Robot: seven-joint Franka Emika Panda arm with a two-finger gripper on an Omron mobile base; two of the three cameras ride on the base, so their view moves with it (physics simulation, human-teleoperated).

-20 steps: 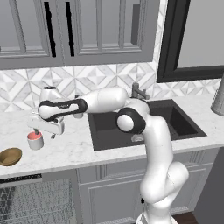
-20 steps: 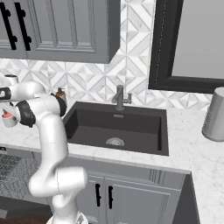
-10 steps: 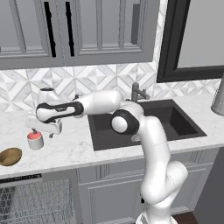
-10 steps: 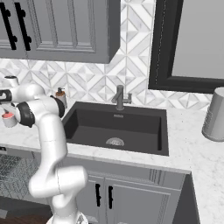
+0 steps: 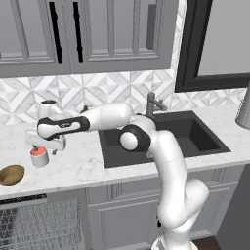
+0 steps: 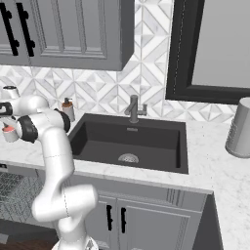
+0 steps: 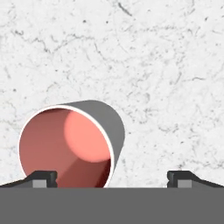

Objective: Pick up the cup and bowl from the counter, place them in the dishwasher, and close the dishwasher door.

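The claw has lowered over the cup. Cup base visible in hand view; the cup sits off-centre beside one fingertip. Claw wide open, empty, above the bench.

My white arm with dark joints is stretched far left from the dark sunken sink, forearm roughly level over the white marble-look counter. My two-finger gripper points straight down, wrist vertical. Jaws spread wide; in the hand view both dark fingertips stand well apart, nothing clamped between them.
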